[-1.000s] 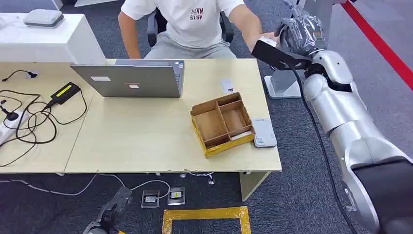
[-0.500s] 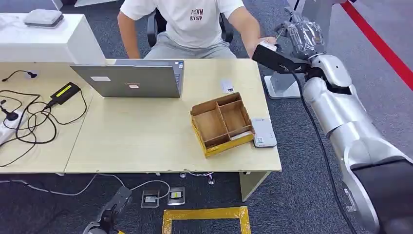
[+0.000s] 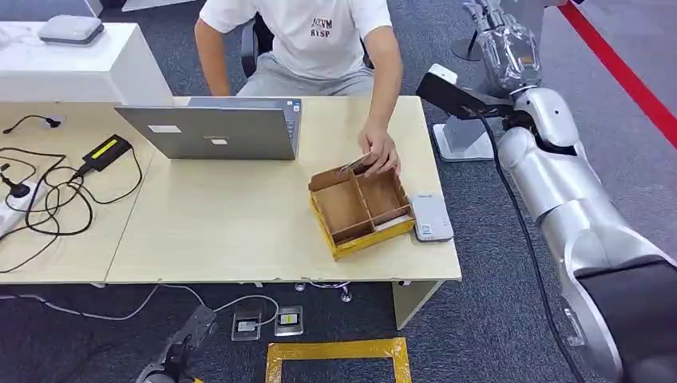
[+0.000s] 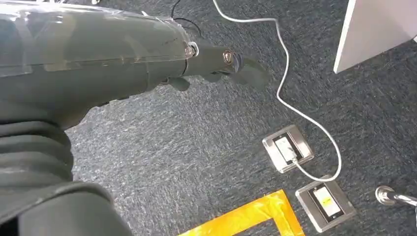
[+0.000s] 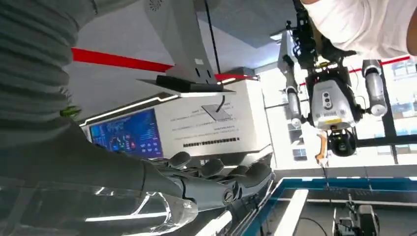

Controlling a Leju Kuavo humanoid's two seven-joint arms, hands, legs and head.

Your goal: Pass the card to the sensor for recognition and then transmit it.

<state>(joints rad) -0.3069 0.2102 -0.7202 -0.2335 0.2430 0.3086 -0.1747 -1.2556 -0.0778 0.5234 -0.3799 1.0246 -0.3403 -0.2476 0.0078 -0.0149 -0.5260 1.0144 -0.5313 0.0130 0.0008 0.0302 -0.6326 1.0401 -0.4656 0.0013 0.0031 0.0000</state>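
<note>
My right hand (image 3: 508,46) is raised beyond the table's far right corner, fingers spread, holding nothing; in the right wrist view this hand (image 5: 216,183) is also bare. A person's hand (image 3: 380,152) is down at the back rim of the brown divided box (image 3: 363,205) and holds a thin card (image 3: 354,165) tilted over it. The grey card sensor (image 3: 431,217) lies flat on the table against the box's right side. My left hand (image 3: 177,353) hangs low beside the table, and the left wrist view shows the hand (image 4: 223,64) above the carpet with nothing in it.
A seated person in a white shirt (image 3: 311,36) faces me across the wooden table (image 3: 223,231). A grey laptop (image 3: 214,128) stands at the middle back, with black cables (image 3: 48,191) and an adapter (image 3: 107,152) at the left. Yellow tape (image 3: 339,355) and floor sockets (image 3: 270,321) lie below.
The person's hand left my raised right hand and came down to the box with a card. My right hand lifted slightly and its fingers are now free.
</note>
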